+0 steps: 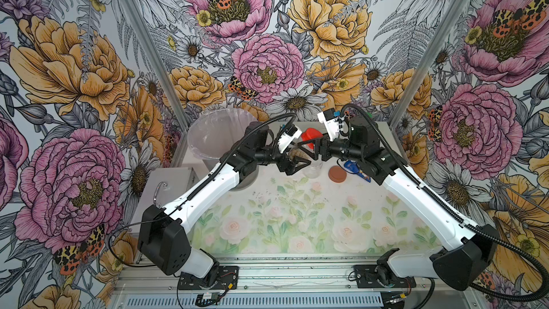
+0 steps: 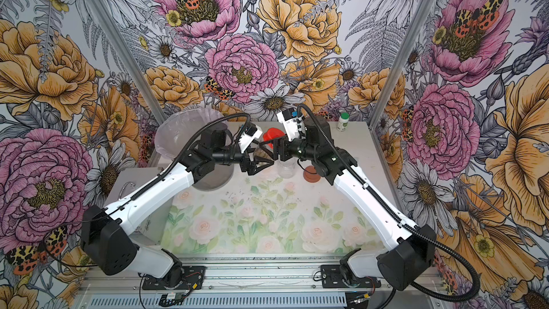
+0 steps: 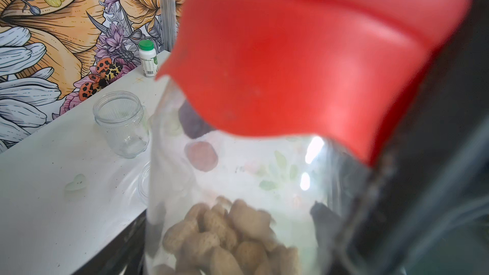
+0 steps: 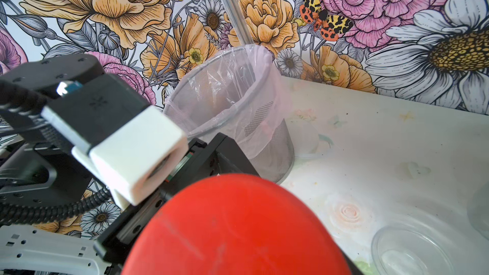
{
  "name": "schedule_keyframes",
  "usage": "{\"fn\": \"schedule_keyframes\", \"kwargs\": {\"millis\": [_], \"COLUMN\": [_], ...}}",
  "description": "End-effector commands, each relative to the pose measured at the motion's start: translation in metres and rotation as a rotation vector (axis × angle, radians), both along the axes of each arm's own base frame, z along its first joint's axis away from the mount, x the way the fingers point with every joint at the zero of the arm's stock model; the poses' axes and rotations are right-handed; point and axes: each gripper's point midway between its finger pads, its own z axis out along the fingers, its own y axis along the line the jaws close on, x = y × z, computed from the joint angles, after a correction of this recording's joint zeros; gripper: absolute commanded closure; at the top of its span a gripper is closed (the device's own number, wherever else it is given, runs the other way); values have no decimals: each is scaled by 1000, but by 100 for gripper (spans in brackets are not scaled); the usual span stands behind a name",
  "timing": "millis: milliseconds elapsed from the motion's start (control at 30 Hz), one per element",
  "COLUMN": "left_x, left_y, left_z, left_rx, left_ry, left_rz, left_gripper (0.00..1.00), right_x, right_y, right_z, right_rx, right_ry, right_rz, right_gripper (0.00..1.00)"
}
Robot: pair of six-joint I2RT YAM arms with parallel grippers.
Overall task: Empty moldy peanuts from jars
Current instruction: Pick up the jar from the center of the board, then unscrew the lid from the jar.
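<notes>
Looks roughly two thirds done. Counts one empty jar (image 3: 120,124) standing open toward the back of the surface (image 1: 297,218), the rim of a second empty jar (image 3: 143,181) close by it, and a brown lid (image 1: 337,173) lying flat nearer the right edge. Leaves the third jar (image 3: 238,181), capped by its red lid (image 1: 312,137), aloft over the back middle, moldy peanuts (image 3: 225,234) heaped inside. Finds the right gripper (image 1: 307,145) clenched on that lid. Places the left gripper (image 1: 295,162) around the glass body, with no telling whether it presses yet. Still needs uncapping, then tipping into the lined bin (image 1: 219,135) at the back left corner. Shows a white bottle (image 2: 343,121) at the back right corner, a faded rose print with dark specks across the surface, and loud floral walls (image 1: 74,69) on three sides.
</notes>
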Motion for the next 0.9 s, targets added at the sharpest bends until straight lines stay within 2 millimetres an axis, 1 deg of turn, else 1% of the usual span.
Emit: {"fn": "schedule_keyframes", "kwargs": {"millis": [0, 33, 167, 233, 267, 367, 400, 433, 467, 533, 600, 667, 700, 767, 800, 833, 867], "left_x": [-7, -6, -5, -4, -1, 5, 7, 10, 14, 21, 28, 36, 37, 38, 36, 38, 39], "left_y": [-5, -5, -4, -3, -2, 5, 7, 11, 15, 24, 33, 44, 47, 50, 48, 50, 49], "left_z": [14, 13, 15, 16, 15, 11, 10, 7, 5, 1, -3, -7, -8, -10, -12, -13, -14], "left_rx": [-24, -24, -24, -20, -14, 6, 12, 29, 44, 87, 132, 182, 194, 245, 273, 315, 344], "left_ry": [-32, -30, -39, -47, -53, -70, -71, -77, -88, -128, -171, -213, -226, -278, -311, -355, -393], "left_rz": [-36, -34, -29, -20, -7, 30, 43, 67, 94, 155, 214, 285, 291, 332, 335, 370, 398], "left_gripper": [17, 19, 34, 37, 40, 49, 52, 54, 55, 57, 59, 59, 60, 61, 62, 62, 62], "right_x": [3, 3, 2, 4, 4, 1, 1, 0, 1, 2, 1, -2, -5, -4, -2, 2, 5], "right_y": [-2, -3, -2, -4, -5, -8, -10, -12, -15, -25, -36, -47, -53, -68, -75, -80, -80], "right_z": [29, 28, 26, 23, 21, 19, 19, 18, 18, 22, 28, 35, 40, 46, 49, 48, 47], "right_rx": [57, 54, 59, 54, 53, 48, 50, 50, 50, 61, 82, 105, 122, 166, 207, 252, 288], "right_ry": [-88, -88, -76, -69, -66, -67, -65, -64, -63, -65, -62, -62, -61, -29, 27, 113, 192], "right_rz": [-10, -12, 0, -15, -23, -28, -30, -37, -52, -85, -114, -133, -145, -194, -209, -206, -179], "right_gripper": [47, 47, 47, 44, 40, 31, 24, 18, 16, 6, 2, 1, 1, 0, 2, 10, 18]}}
